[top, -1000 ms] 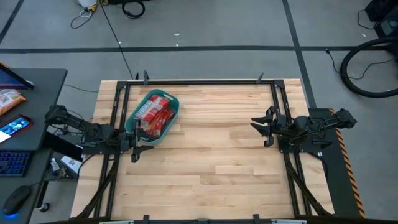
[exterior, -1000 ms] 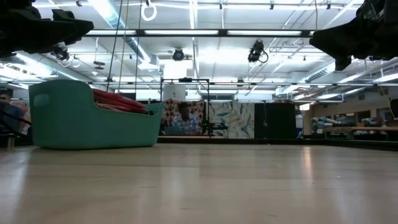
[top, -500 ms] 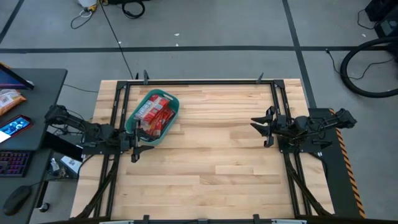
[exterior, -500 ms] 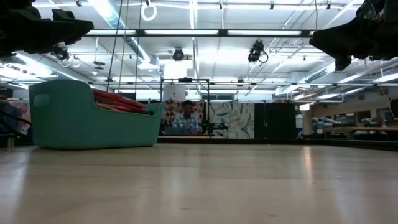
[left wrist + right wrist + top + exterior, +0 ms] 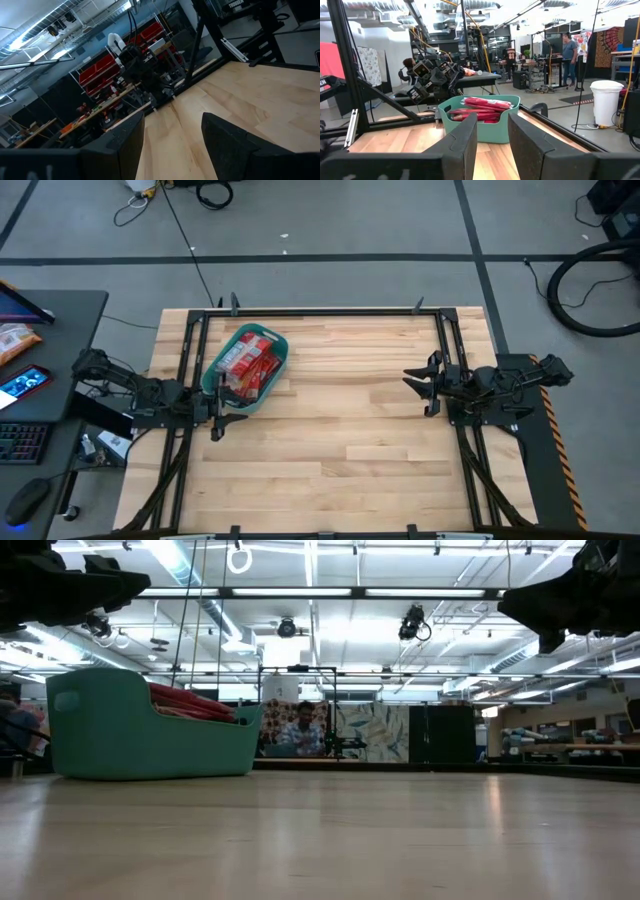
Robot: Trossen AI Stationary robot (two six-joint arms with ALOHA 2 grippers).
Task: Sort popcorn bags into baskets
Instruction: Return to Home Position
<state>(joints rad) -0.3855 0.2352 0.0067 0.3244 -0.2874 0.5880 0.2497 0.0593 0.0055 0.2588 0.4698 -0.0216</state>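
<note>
The teal basket (image 5: 246, 366) stands on the table's far left part, filled with several red popcorn bags (image 5: 248, 363); it also shows in the low view (image 5: 150, 725) and the right wrist view (image 5: 482, 120). My left gripper (image 5: 218, 404) hovers open and empty just near of the basket, at the table's left edge. My right gripper (image 5: 424, 385) hovers open and empty at the table's right side, pointing toward the basket.
A black metal frame (image 5: 320, 311) runs around the table's far edge and sides. Bare wooden tabletop (image 5: 340, 430) lies between the two arms. People sit and stand in the room beyond the table (image 5: 298, 730).
</note>
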